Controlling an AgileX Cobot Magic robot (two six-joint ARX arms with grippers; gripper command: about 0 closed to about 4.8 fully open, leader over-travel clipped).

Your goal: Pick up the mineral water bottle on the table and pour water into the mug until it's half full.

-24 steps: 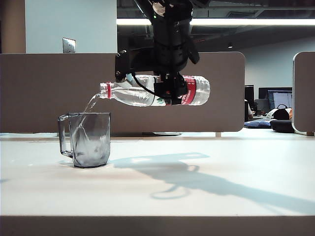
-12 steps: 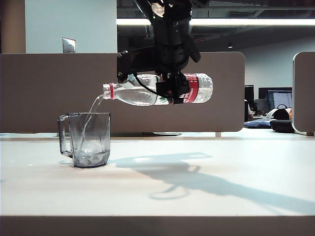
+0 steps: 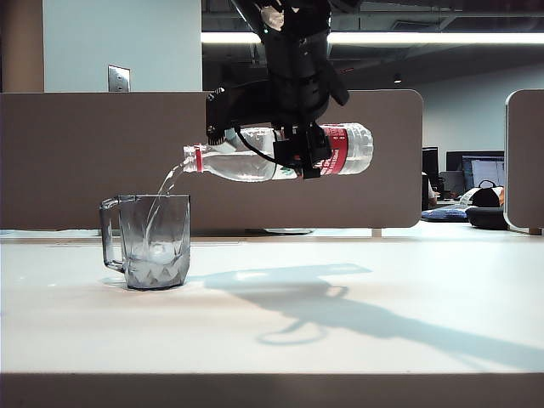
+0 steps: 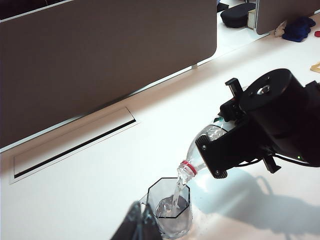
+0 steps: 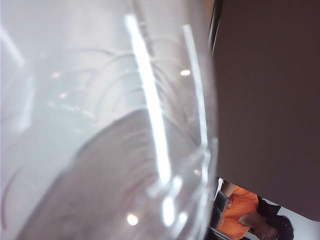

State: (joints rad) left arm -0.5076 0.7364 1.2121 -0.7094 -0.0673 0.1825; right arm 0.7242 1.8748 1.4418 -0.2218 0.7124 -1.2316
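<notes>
Right pincer [image 3: 299, 157] clamped round the tilted clear plastic red-labelled bottle [image 3: 255, 161], mouth above the smoky-grey faceted mug [image 3: 155, 242], water [image 3: 161, 191] streaming in, left pincer [image 4: 137, 227] well above mug height, shut.

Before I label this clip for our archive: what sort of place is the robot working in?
Most likely an open-plan office. The white table has a grey desk partition behind it, with a cable slot at its base, and a monitor stands at a workstation further back under strip lighting.
</notes>
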